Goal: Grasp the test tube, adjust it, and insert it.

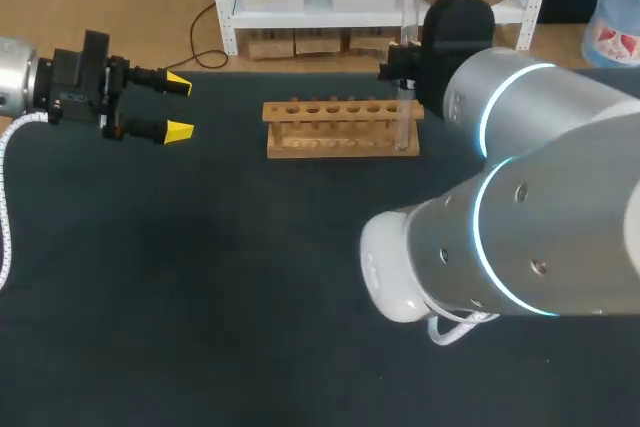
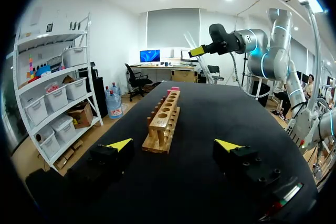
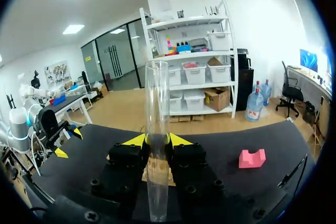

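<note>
The rack (image 1: 340, 127) stands crosswise at the far middle of the table (image 1: 200, 297). The left jaws hang above the table, well apart to the rack's left, gaping toward it. At the rack's right end the right jaws clasp the upright test tube (image 1: 403, 122) from both sides. A block (image 3: 252, 158) lies on the table near that end.
</note>
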Controlling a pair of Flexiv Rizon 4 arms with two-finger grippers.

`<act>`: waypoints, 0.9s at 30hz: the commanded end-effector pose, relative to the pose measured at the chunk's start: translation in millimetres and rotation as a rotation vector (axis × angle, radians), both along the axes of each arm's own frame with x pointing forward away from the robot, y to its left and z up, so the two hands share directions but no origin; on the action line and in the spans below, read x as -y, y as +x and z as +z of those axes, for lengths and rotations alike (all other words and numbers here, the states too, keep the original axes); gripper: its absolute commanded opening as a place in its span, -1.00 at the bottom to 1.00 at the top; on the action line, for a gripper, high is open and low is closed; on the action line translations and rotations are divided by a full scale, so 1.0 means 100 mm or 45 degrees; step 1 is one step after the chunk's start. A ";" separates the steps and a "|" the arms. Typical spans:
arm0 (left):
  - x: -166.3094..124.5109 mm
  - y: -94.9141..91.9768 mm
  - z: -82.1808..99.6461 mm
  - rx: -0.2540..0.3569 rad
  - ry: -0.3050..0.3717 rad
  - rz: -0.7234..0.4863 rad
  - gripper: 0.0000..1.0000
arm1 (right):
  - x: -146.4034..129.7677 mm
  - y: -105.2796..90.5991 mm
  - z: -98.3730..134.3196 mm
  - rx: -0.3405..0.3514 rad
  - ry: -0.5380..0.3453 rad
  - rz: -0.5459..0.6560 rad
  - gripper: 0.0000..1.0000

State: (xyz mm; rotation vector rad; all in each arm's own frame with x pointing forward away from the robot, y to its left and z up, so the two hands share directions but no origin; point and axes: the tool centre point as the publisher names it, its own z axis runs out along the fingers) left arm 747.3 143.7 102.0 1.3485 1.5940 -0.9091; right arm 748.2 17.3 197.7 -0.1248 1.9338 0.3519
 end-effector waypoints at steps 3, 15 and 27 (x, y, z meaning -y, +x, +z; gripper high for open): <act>-0.01 0.01 -0.01 0.002 -0.002 -0.002 1.00 | -0.08 0.15 -0.01 0.079 0.034 0.001 -1.00; -0.01 0.01 -0.01 0.002 -0.002 -0.002 1.00 | -0.30 0.35 0.03 0.221 0.140 0.060 -1.00; -0.01 0.01 -0.01 0.002 -0.002 -0.002 1.00 | -0.32 0.61 0.03 0.301 0.198 0.112 -1.00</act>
